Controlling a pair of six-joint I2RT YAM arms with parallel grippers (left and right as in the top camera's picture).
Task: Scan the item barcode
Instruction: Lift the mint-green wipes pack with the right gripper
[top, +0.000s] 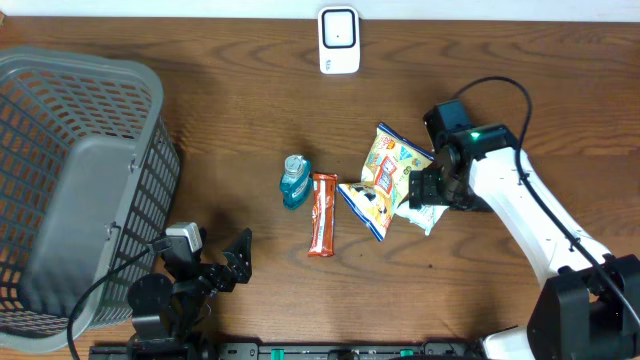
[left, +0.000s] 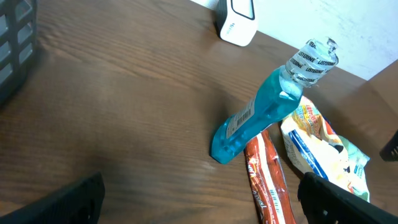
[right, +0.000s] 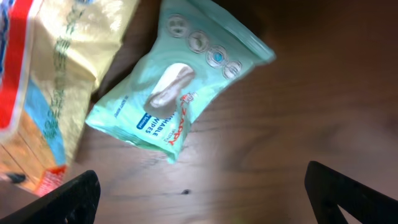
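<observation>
Right hand (right: 202, 199) spread wide and empty over the wipes pack (right: 180, 93), which lies flat on the counter (right: 311, 112) just beside the chip bag (right: 56, 74); left hand (left: 199, 199) wide open, holding nothing

The wooden desk (top: 230, 90) bore a grey basket (top: 150, 190) at left, a white scanner (top: 339, 40) at the far edge, and centrally a blue bottle (top: 295, 182), snack bar (top: 322, 214), chip bag (top: 385, 175) and wipes pack (right: 177, 93).

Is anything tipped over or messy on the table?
The blue mouthwash bottle stands upright next to the orange snack bar. The snack bags lie in a crooked heap, overlapping the green wipes pack. Nothing looks spilled.
</observation>
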